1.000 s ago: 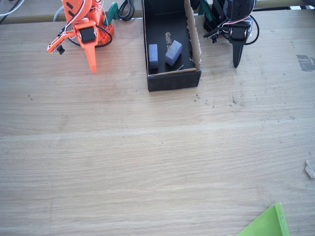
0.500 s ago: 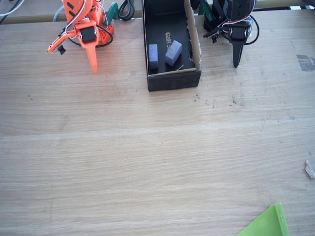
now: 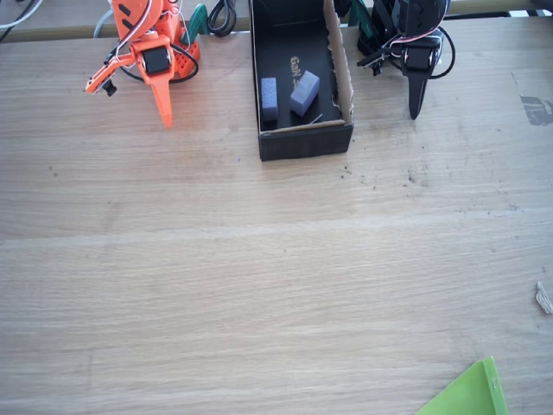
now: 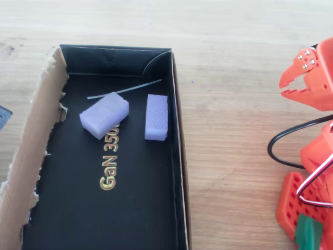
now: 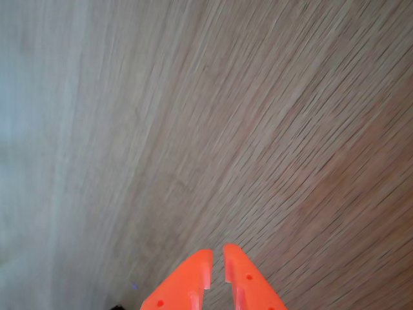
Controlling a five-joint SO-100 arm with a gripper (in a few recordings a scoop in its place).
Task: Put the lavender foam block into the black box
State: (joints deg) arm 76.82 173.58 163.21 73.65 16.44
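Note:
The black box [image 3: 301, 143] stands at the back of the table, with a brown raw-cardboard flap on its right side in the fixed view. On its floor lies the slim lavender foam block [image 3: 269, 98] [image 4: 156, 116], flat beside the box wall. A chunkier lavender block [image 3: 304, 92] [image 4: 104, 114] lies next to it. My orange gripper [image 3: 163, 112] hangs left of the box, pointing down at bare table. In the wrist view the gripper [image 5: 217, 258] is slightly open with nothing between the fingertips [image 5: 197, 271], above wood grain.
Gold lettering [image 4: 110, 166] marks the box floor, and a thin pale strip [image 4: 124, 89] lies near the blocks. The orange arm base [image 4: 312, 172] with a black cable sits beside the box. A green sheet corner [image 3: 467, 393] pokes in at the front right.
The orange arm has shifted very slightly. Both blocks and the box lie where they were.

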